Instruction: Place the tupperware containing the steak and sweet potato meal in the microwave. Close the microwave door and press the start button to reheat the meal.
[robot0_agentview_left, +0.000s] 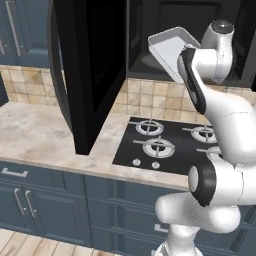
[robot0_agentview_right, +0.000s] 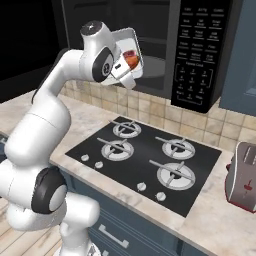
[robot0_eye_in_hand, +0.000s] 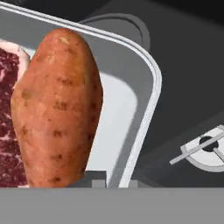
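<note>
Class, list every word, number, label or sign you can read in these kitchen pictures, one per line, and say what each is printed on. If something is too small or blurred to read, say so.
Nothing can be read with certainty.
Microwave control panel: rows of small pale button labels, too small and blurred to read.
Toaster: a small red mark on its front, no legible text.
Stove knobs, tupperware, sweet potato, steak: no text.

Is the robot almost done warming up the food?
Not yet. The microwave door is already swung open. Right now the gripper holds the tupperware up at the microwave opening, with the steak and sweet potato inside. The tray isn't resting on the turntable yet. Setting it down, closing the door and pressing start on the button panel remain.
</note>
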